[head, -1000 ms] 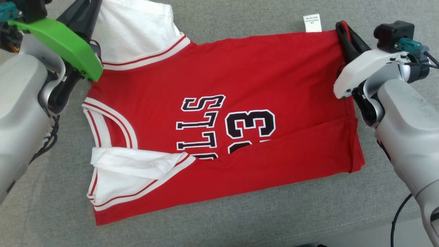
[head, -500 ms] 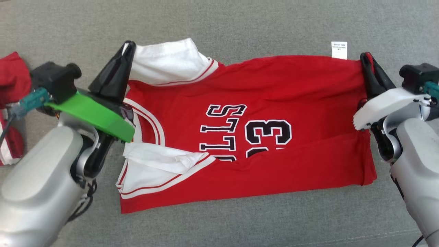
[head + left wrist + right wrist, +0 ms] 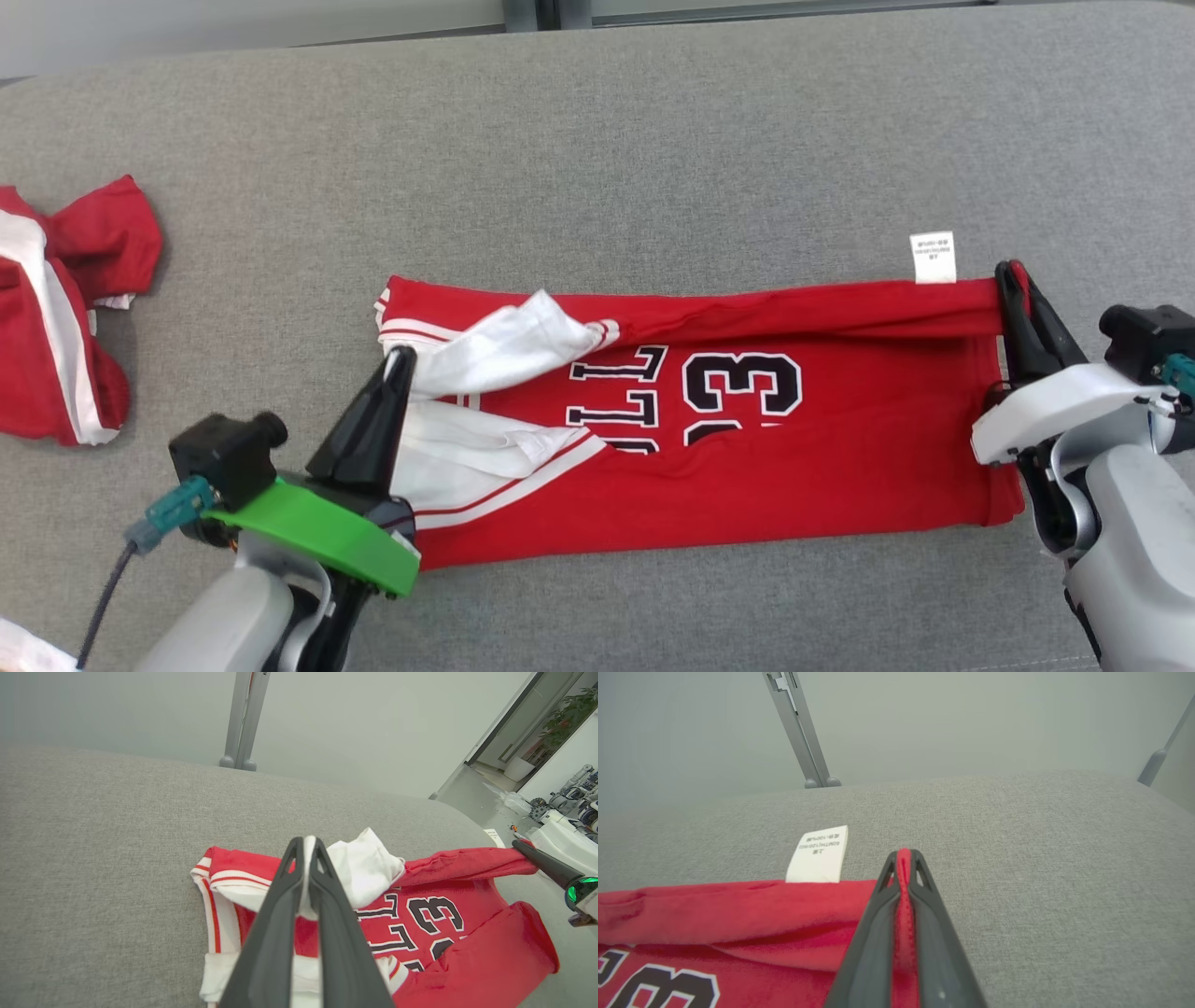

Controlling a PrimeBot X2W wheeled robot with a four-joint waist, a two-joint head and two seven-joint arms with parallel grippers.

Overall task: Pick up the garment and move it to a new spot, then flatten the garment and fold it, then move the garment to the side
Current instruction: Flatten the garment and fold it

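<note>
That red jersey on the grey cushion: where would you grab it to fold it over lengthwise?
Probably the two ends of the far edge of the jersey, approached from the near side. It lies long and flat, so pinching both ends should lift it evenly. The left gripper is shut on the white sleeve, the right gripper on the hem corner beside the label.

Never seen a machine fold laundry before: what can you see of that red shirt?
The red jersey looks like soft knit, with white sleeves edged in red stripes and black, white-outlined letters and a 3. It lies partly folded lengthwise on the grey cushion, its far edge raised. The left pincer is shut on a white sleeve, the right pincer on the red hem corner beside a white label.
</note>
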